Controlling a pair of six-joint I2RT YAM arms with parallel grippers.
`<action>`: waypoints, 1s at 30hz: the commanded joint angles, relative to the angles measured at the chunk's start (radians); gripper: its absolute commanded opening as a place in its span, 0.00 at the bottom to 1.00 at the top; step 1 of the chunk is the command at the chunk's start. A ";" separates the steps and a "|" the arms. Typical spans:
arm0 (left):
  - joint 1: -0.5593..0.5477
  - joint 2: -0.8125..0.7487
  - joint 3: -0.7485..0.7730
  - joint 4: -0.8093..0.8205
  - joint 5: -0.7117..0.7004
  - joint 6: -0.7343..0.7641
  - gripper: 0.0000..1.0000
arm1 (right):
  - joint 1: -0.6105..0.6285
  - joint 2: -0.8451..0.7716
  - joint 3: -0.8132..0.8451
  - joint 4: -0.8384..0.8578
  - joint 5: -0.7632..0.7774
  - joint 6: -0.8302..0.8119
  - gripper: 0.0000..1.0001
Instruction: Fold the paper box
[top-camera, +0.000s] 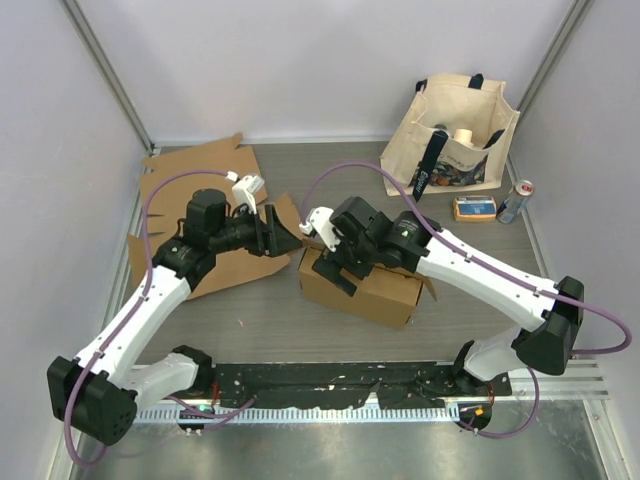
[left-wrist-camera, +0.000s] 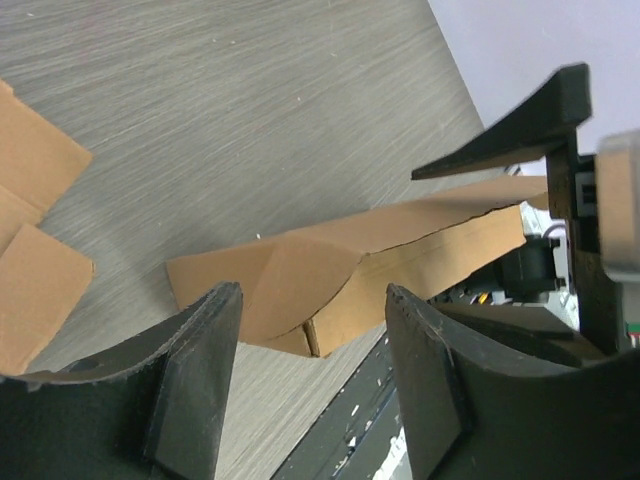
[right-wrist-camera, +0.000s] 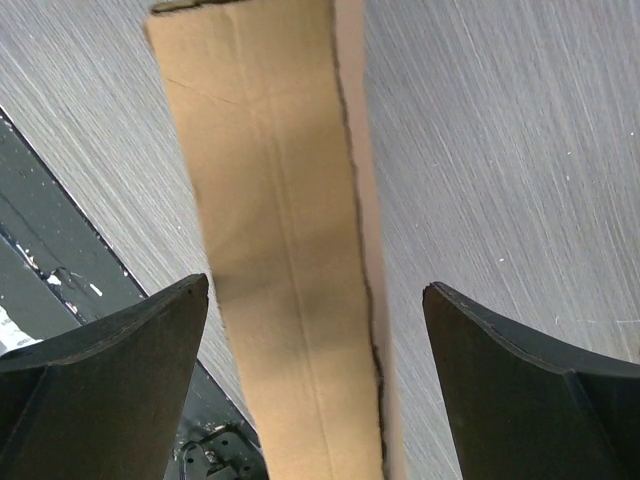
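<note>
Top external view: the paper box (top-camera: 362, 287) sits at the centre of the table (top-camera: 250, 320), just right of the flat cardboard sheets (top-camera: 190, 190) in the upper left. The left gripper (top-camera: 275, 232) hangs at the box's raised left flap; whether it touches the flap is hard to say from here. In the left wrist view its fingers (left-wrist-camera: 195, 380) stand apart, with the box lying beyond them and nothing pinched. The right gripper (top-camera: 335, 265) is over the box's top left. In the right wrist view its fingers (right-wrist-camera: 120, 370) are spread wide above a long cardboard panel, gripping nothing.
</note>
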 joint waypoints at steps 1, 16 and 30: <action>-0.041 -0.013 0.065 -0.037 0.018 0.105 0.67 | -0.002 -0.070 -0.024 0.062 -0.026 0.018 0.94; -0.176 0.079 0.166 -0.187 -0.220 0.234 0.59 | -0.005 -0.093 -0.122 0.063 -0.005 0.004 0.94; -0.177 0.130 0.214 -0.241 -0.197 0.229 0.46 | -0.004 -0.076 -0.108 0.063 0.036 -0.007 0.94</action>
